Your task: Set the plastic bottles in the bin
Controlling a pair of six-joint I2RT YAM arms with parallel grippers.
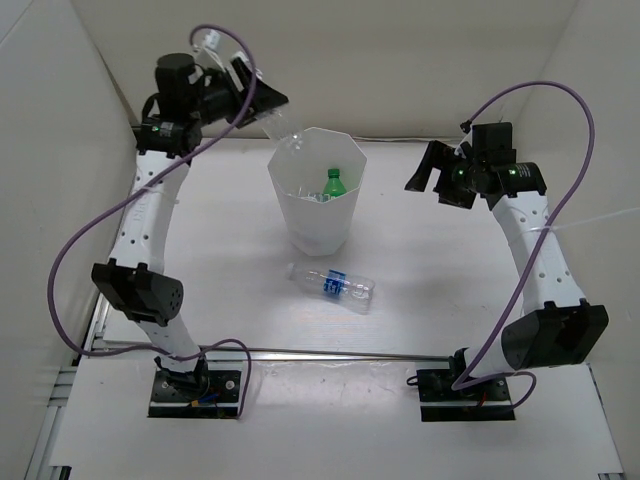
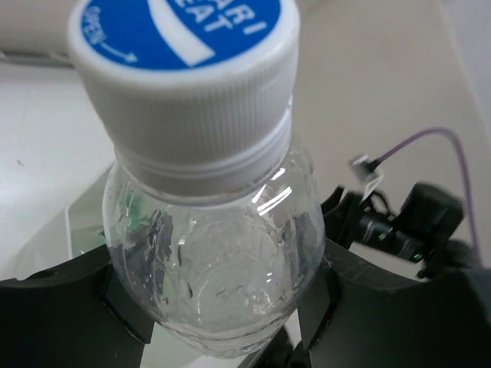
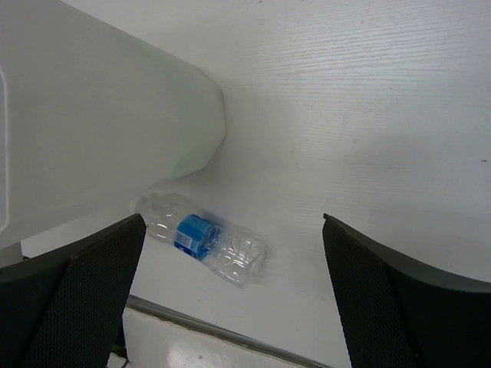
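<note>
clear bottle [image 2: 215, 268] between left fingers [image 2: 54, 314]

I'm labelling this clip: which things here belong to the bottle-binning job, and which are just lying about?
Job:
bin
green bottle inside it
white-capped bottle clamped in the left gripper
labelled bottle lying on the table
right gripper, open

Lying about:
purple cable
metal rail at the near edge
</note>
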